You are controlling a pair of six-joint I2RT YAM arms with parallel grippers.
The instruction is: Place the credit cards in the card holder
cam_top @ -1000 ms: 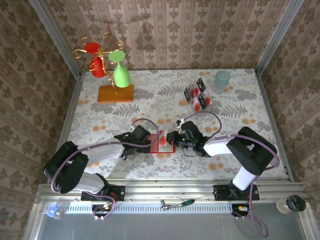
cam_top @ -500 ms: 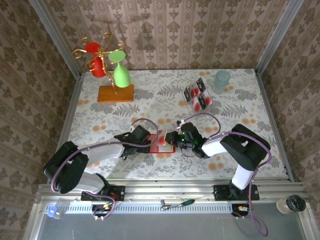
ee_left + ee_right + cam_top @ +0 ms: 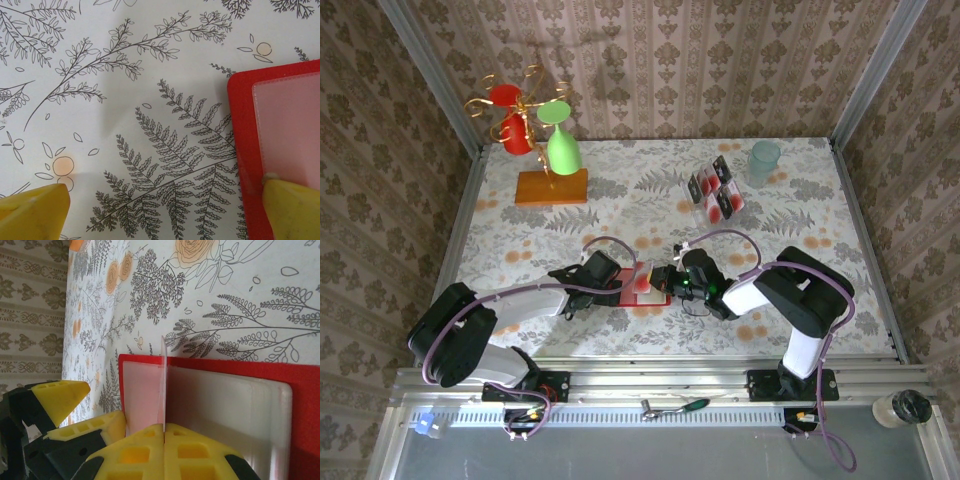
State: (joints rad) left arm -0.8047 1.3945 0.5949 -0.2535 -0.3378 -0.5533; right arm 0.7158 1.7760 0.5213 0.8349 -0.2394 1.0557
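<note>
Across the flower-printed table [image 3: 620, 200], both arms are reaching in low toward the near middle, where the red card holder [image 3: 642, 285] is lying open and flat with its pale pocket [image 3: 215, 405] facing up. Far left, a golden stand [image 3: 525, 110] on an orange block [image 3: 551, 187] is carrying red and green glasses. Far right, a clear rack [image 3: 728, 207] is holding more credit cards [image 3: 706, 184], their print showing too small to read, and a pale green cup [image 3: 764, 160] is standing near it. The left gripper [image 3: 160, 215] is standing spread wide, one yellow finger [image 3: 292, 210] pressing on the holder's left edge and the other resting on the cloth. The right gripper [image 3: 164, 432] is pinching one credit card [image 3: 163, 385] between closed fingers, holding it upright over the pocket; it is showing edge-on, so its print cannot be read
</note>
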